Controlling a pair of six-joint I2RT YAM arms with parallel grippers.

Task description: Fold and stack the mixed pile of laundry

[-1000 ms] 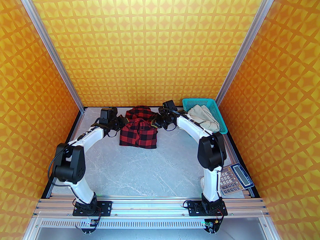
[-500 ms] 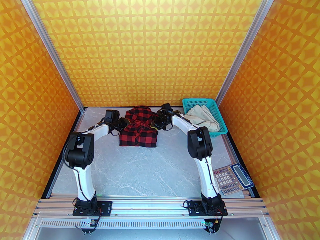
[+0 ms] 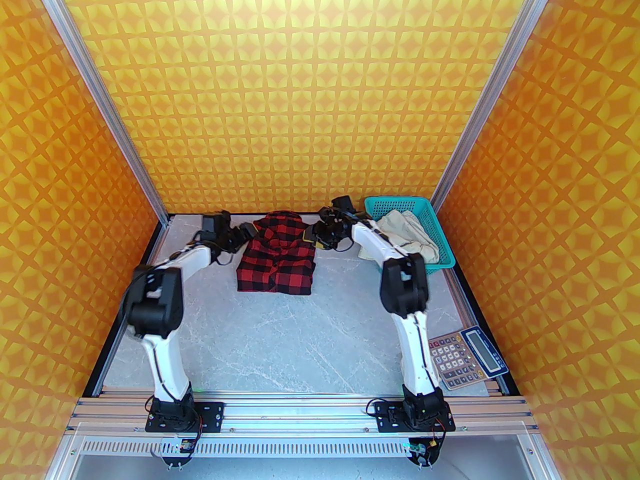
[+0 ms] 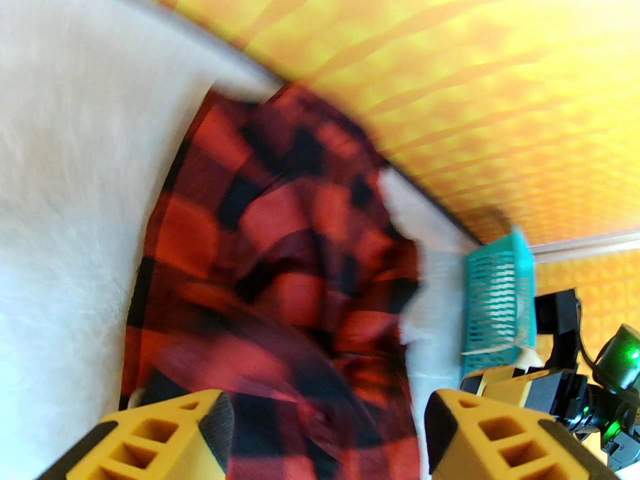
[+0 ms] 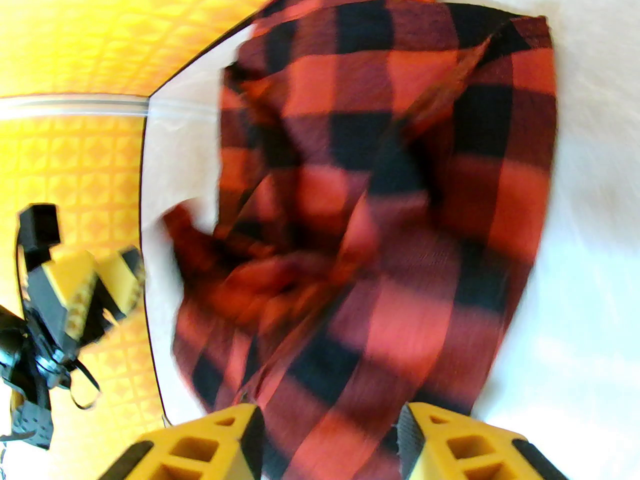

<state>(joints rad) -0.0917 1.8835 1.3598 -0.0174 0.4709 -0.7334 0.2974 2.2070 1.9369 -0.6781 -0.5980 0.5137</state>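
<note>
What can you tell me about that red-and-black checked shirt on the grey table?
The red-and-black checked shirt is soft cloth, folded into a rough rectangle with a rumpled, bunched far end. It lies flat on the grey table near the back wall, apart from the teal mesh basket to its right. The left gripper and right gripper stand open at its far corners; whether they touch it is unclear.

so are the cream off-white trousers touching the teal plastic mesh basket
Touching. The top external view shows the cream trousers lying inside the teal basket, spilling over its rim.
</note>
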